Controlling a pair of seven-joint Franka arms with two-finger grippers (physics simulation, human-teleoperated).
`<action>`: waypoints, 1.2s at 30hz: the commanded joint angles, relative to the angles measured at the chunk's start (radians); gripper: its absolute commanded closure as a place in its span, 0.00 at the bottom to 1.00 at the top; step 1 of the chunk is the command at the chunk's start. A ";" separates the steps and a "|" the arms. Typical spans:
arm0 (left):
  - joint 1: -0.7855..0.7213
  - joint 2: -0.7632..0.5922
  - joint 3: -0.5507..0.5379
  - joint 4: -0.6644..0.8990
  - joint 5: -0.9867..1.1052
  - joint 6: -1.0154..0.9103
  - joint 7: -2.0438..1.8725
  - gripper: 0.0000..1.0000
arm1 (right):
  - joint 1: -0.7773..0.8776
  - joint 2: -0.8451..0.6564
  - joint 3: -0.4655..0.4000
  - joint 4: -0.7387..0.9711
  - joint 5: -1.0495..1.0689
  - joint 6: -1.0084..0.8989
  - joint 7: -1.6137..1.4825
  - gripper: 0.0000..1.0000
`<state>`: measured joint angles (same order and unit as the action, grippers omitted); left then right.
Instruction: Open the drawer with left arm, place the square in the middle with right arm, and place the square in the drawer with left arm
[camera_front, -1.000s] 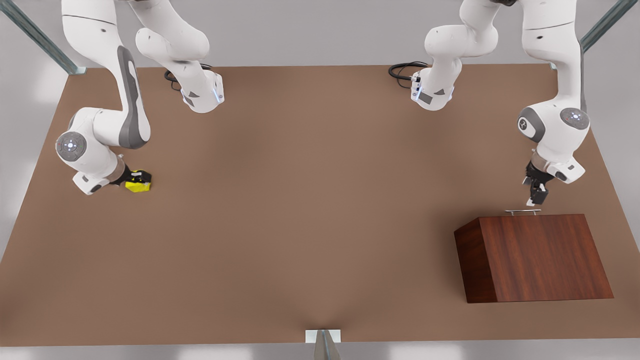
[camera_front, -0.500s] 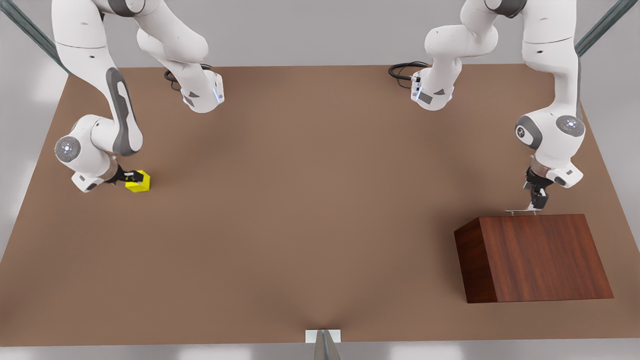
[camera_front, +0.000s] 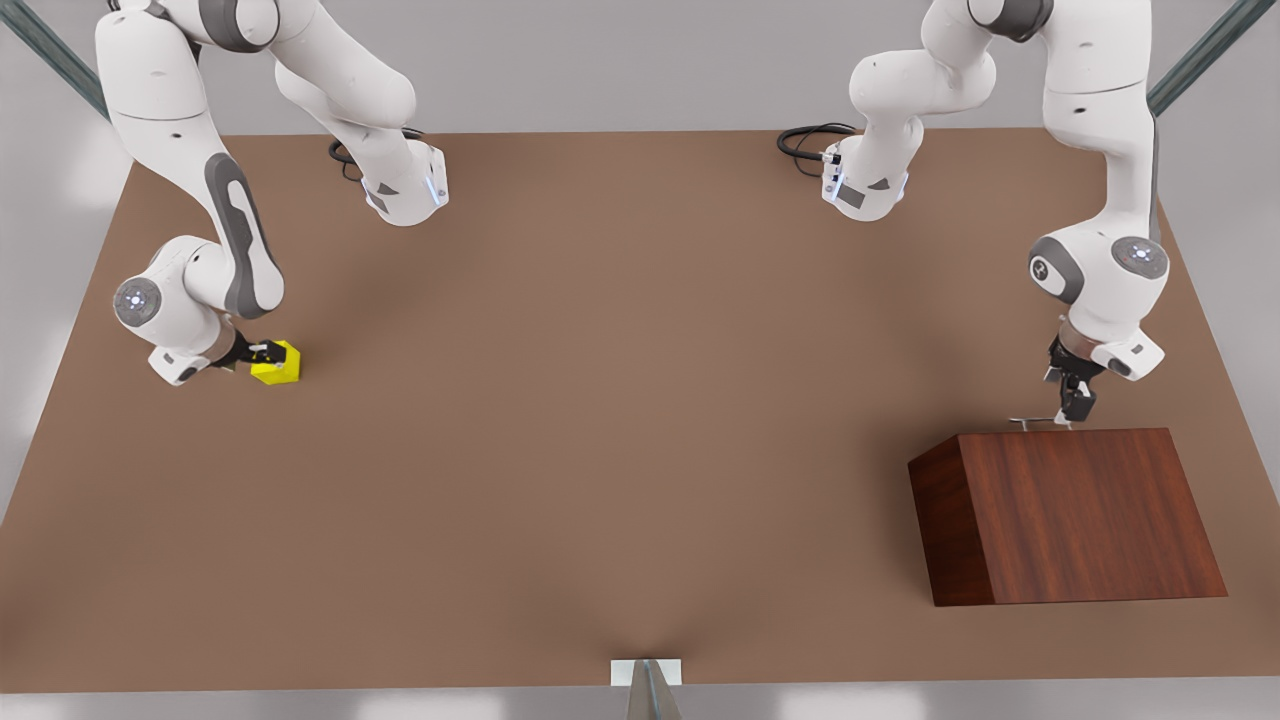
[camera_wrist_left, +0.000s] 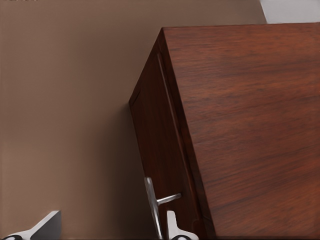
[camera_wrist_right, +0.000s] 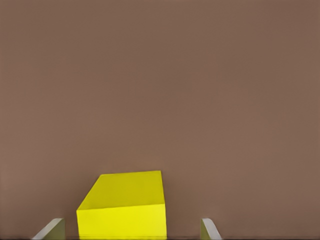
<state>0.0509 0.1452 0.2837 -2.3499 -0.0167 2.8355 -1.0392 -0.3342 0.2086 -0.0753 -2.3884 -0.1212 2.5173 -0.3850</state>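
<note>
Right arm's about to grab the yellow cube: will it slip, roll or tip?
Probably rigid: the square has crisp flat faces, so the right gripper, open around it, should clamp squarely. It sits flat on the table, so rolling looks unlikely. The left gripper is open at the drawer handle.

The cabinet (camera_front: 1070, 515) stands on the table (camera_front: 620, 420) at the front view's right, nearer the camera edge, with the drawer (camera_wrist_left: 159, 150) shut in its far face and the handle (camera_front: 1035, 422) just behind its top edge. The left gripper (camera_front: 1068, 412) sits at that handle, its fingers (camera_wrist_left: 172, 227) straddling the bar, seemingly without closing on it. The square (camera_front: 277, 364) rests on the table far off at the front view's left, between the spread fingers (camera_wrist_right: 50, 230) of the right gripper (camera_front: 262, 352).
</note>
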 joint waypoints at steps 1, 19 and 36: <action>0.000 -0.004 0.000 0.001 0.000 -0.004 0.001 0.00 | 0.001 0.000 0.002 0.000 0.000 -0.002 0.000 0.03; -0.003 -0.056 -0.003 -0.008 0.000 -0.182 0.001 0.00 | 0.001 0.100 0.006 -0.002 0.000 0.110 0.002 0.00; -0.003 -0.081 0.003 -0.014 0.003 -0.275 0.010 0.00 | -0.051 0.072 -0.003 -0.201 -0.003 0.422 -0.057 0.00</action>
<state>0.0470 0.0614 0.2869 -2.3638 -0.0147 2.5465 -1.0295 -0.3871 0.2857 -0.0774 -2.5894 -0.1257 2.9391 -0.4432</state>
